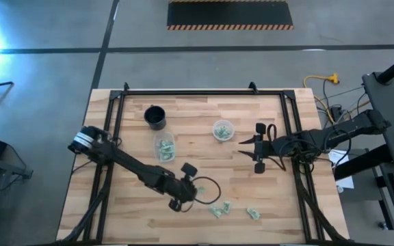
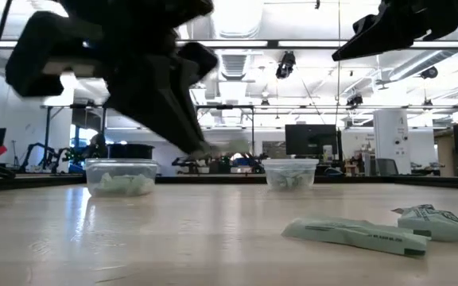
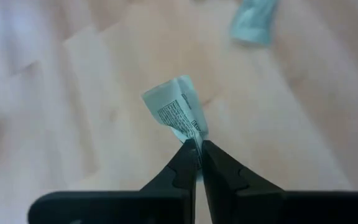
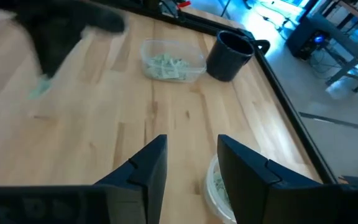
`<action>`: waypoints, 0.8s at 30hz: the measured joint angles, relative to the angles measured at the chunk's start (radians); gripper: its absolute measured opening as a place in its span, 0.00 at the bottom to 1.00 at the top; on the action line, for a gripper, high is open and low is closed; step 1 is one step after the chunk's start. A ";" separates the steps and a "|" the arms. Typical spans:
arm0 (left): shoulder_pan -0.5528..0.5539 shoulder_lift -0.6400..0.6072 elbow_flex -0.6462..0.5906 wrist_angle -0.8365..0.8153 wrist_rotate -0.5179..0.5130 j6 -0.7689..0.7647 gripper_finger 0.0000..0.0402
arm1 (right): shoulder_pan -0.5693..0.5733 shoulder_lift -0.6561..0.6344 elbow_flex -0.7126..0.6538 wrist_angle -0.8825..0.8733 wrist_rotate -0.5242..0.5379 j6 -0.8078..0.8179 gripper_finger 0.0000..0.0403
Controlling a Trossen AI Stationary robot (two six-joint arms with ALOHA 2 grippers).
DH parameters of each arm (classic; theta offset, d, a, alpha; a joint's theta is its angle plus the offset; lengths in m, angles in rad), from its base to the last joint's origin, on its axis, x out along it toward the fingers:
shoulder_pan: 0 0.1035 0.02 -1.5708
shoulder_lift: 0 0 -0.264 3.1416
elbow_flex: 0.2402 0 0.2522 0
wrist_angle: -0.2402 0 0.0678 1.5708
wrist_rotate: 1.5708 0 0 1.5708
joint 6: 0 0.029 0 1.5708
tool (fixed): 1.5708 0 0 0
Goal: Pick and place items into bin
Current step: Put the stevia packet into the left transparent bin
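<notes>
Left gripper (image 3: pixel 197 149) is clamped on one wrapper (image 3: pixel 174 111), lifted for carrying to a bin (image 1: pixel 164 146). Right gripper (image 4: pixel 191 152) waits empty, jaws parted, to the right of the round container (image 1: pixel 223 130).

A lab or workshop: concrete floor (image 1: pixel 46 27) with hazard-striped mat (image 1: pixel 230 14), monitors (image 2: pixel 304 141), ceiling strip lights (image 2: pixel 293 46).

Two clear tubs (image 1: pixel 164 146) (image 1: pixel 223 130), one black cup (image 1: pixel 155 117), three loose wrappers (image 1: pixel 254 214).

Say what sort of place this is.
Probably a robotics lab or workshop: a pale wooden worktable on a grey concrete floor, black-and-yellow hazard-striped mat, and monitors under exposed ceiling ducts.
</notes>
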 joint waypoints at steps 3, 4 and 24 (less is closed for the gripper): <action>0.000 -0.055 0.000 -0.090 -0.088 -0.016 0.00 | 0.001 0.000 -0.007 0.000 -0.016 0.006 0.32; 0.000 -0.072 -0.001 -0.136 -0.124 -0.033 0.00 | 0.001 0.000 -0.009 0.000 -0.022 0.007 0.32; 0.046 -0.460 -0.334 -0.414 -0.422 -0.385 0.00 | 0.057 0.195 -0.094 0.073 -0.337 0.169 0.31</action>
